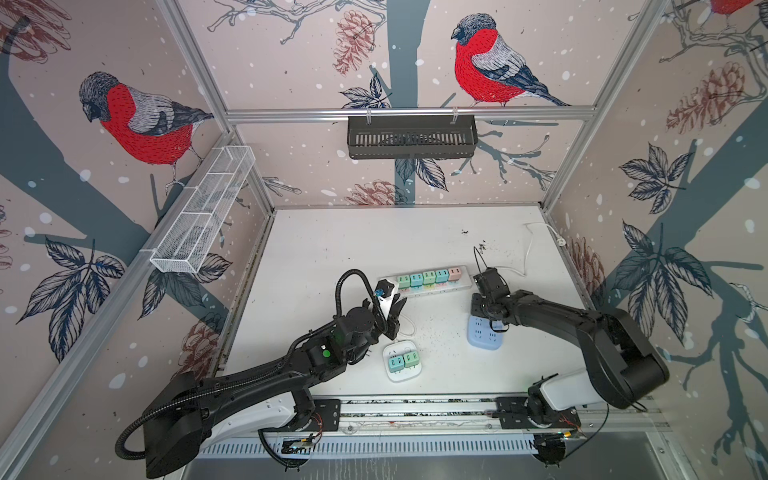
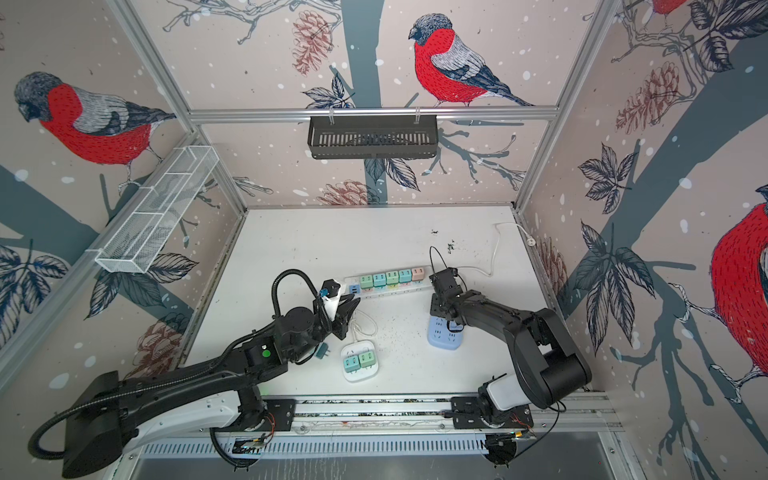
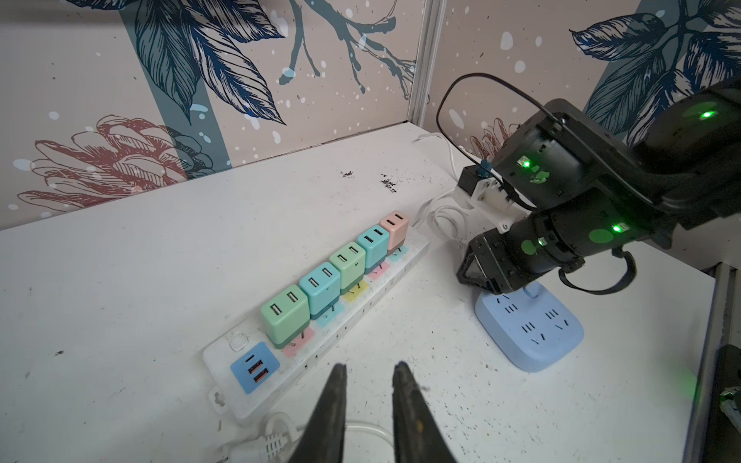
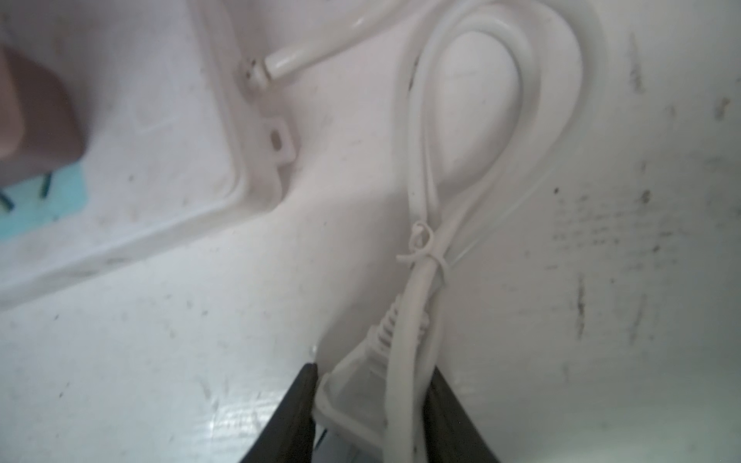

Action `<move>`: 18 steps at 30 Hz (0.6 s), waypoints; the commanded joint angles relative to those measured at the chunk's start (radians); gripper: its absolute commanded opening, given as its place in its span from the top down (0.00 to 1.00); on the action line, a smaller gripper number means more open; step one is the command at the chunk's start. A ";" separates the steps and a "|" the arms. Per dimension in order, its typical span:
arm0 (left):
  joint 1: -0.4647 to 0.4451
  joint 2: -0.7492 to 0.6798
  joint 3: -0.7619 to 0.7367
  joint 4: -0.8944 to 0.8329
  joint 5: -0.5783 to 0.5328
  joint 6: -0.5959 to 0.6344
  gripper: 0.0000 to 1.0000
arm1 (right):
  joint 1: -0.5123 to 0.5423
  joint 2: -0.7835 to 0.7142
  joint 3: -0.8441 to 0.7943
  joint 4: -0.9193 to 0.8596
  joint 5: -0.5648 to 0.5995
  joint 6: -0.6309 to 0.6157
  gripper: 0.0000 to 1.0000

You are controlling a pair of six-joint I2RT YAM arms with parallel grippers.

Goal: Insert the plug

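Note:
My right gripper [image 4: 373,368] is closing on a white plug [image 4: 353,397], together with a strand of its white cable [image 4: 525,100], which is looped and tied. In both top views this gripper [image 1: 484,318] points down over the far edge of a blue socket block [image 1: 484,338] [image 2: 444,338], and the wrist hides the plug. My left gripper [image 3: 371,366] [image 1: 398,308] hovers near the left end of the long white power strip [image 1: 461,284] [image 3: 320,352]. Its fingers are close together with nothing between them.
Several pastel chargers [image 3: 320,286] sit in the long strip. A small white socket block [image 1: 399,376] holds two chargers near the front. A teal adapter [image 2: 322,351] lies by the left arm. A second white plug and cord [image 3: 264,445] lie under the left gripper.

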 commanded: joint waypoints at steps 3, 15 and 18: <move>0.003 -0.006 0.008 0.026 0.006 -0.015 0.77 | 0.115 -0.069 -0.049 -0.131 0.004 0.126 0.60; 0.002 -0.006 0.010 0.025 0.004 -0.014 0.77 | 0.413 -0.016 -0.047 -0.031 -0.025 0.164 0.66; 0.002 -0.006 0.010 0.022 0.003 -0.013 0.77 | 0.474 0.054 0.009 -0.033 0.004 0.150 0.68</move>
